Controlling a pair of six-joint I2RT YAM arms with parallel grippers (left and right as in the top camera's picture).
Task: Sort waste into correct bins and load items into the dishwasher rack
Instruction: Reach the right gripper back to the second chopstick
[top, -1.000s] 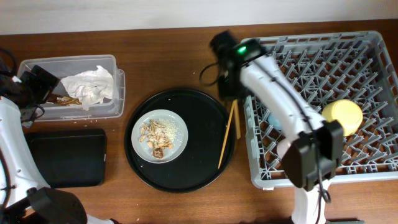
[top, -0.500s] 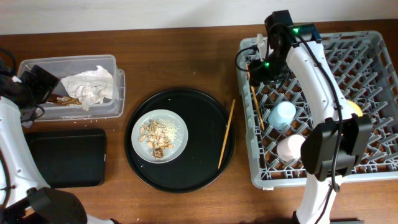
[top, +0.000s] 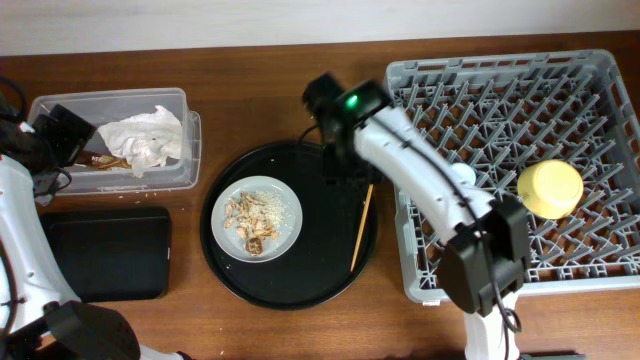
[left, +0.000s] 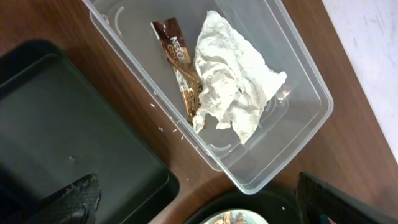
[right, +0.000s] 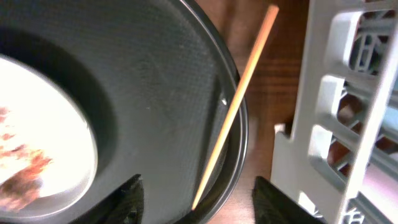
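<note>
One wooden chopstick (top: 361, 228) lies slanted against the right rim of the round black tray (top: 300, 285). My right gripper (right: 202, 210) hangs open just above it, with a finger on either side of the chopstick's (right: 236, 106) lower end and nothing held. The pale plate (top: 280, 205) with brown food scraps (top: 248, 218) sits on the tray's left half. The grey dishwasher rack (top: 600, 80) holds the yellow bowl (top: 550, 188). My right arm hides the cups. My left gripper (left: 199, 211) is open and empty beside the clear tub (left: 298, 81), which holds the white napkin (left: 233, 87) and brown wrapper (left: 174, 53).
The flat black rectangular tray (top: 105, 255) lies in front of the clear tub (top: 185, 160) at the left. The rack's wall (right: 329, 124) stands close to the right of the chopstick, with a narrow strip of wooden table between them.
My right gripper carried one chopstick from the tray's rim into the rack, opened, and swung back over the chopstick left on the tray. The left arm has not moved.
</note>
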